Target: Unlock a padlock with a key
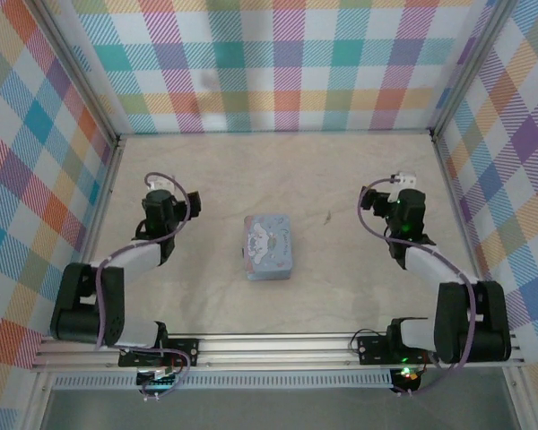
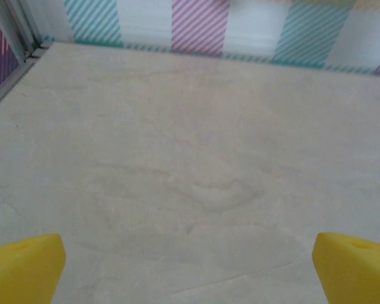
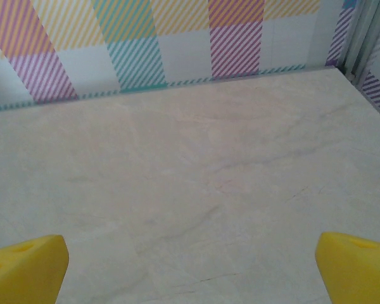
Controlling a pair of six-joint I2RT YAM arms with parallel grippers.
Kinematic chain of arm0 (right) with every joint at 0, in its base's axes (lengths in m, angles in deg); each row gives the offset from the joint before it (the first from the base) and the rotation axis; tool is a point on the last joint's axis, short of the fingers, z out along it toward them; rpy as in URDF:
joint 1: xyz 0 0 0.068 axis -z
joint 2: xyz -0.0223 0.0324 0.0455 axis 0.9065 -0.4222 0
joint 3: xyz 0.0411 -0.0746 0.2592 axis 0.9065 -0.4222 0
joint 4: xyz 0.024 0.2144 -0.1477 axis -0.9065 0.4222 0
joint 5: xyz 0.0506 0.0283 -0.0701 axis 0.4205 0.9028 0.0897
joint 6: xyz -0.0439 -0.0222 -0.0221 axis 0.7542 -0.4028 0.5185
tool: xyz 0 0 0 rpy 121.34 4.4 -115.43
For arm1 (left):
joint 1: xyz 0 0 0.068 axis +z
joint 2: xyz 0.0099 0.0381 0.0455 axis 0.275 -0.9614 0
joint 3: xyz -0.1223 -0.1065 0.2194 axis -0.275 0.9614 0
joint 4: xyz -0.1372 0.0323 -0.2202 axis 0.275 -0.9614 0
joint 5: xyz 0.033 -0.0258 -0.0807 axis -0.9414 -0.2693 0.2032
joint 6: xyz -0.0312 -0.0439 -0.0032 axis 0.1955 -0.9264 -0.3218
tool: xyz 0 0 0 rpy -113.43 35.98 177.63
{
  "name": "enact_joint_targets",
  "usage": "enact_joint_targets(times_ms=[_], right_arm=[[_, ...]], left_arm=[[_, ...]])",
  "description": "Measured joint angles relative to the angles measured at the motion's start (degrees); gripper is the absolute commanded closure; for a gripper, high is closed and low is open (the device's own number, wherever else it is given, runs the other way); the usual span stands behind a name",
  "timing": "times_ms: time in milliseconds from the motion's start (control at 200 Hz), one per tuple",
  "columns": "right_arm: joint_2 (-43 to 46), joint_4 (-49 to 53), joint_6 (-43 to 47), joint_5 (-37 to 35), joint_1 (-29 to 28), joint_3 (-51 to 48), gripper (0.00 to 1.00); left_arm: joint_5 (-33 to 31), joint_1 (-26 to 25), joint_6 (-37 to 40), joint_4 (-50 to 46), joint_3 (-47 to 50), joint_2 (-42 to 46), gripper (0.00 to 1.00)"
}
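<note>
The tin (image 1: 269, 248) lies flat between the two arms, picture side up, and a small dark lump touching its left edge looks like the padlock (image 1: 245, 254), though it is too small to make out the shackle or keyhole. A little beyond the tin and to its right, apart from it, lies a thin dark sliver that is most likely the key (image 1: 327, 216). Farther out, left of the tin, the left gripper (image 2: 190, 271) hangs with its yellow fingers (image 2: 24, 269) spread wide and nothing between them. The right gripper (image 3: 190, 271) hangs right of the tin, likewise spread and empty, and each looks down on bare table (image 1: 206, 170). The step in hand seems to be the first reach, and the right arm is the closer one to the key. A flat sliver on a hard table is awkward to pinch, so the fingers should probably come straight down over it, lined up across its narrow width, and close low against the surface. The left arm would do well to steady the padlock from the tin's left side, keyhole turned towards the key
</note>
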State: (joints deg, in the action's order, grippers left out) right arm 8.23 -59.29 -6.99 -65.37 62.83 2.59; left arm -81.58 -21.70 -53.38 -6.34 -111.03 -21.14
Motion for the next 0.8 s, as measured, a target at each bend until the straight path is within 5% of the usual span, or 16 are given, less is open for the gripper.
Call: enact_joint_targets(times_ms=[160, 415, 800], right_arm=[[4.13, 15.96, -13.00, 2.60, 0.46, 6.97, 0.02], [6.86, 27.67, -20.90, 21.40, -0.35, 9.29, 0.07], [11.80, 39.47, -27.04, 29.97, -21.70, 5.99, 0.12]], left_arm=[[6.05, 1.90, -9.66, -9.33, -6.97, 3.58, 0.00], [25.22, 2.34, -16.15, -18.25, -17.84, -3.45, 0.06], [37.40, -8.41, -10.29, -39.19, -35.69, -20.85, 0.14]])
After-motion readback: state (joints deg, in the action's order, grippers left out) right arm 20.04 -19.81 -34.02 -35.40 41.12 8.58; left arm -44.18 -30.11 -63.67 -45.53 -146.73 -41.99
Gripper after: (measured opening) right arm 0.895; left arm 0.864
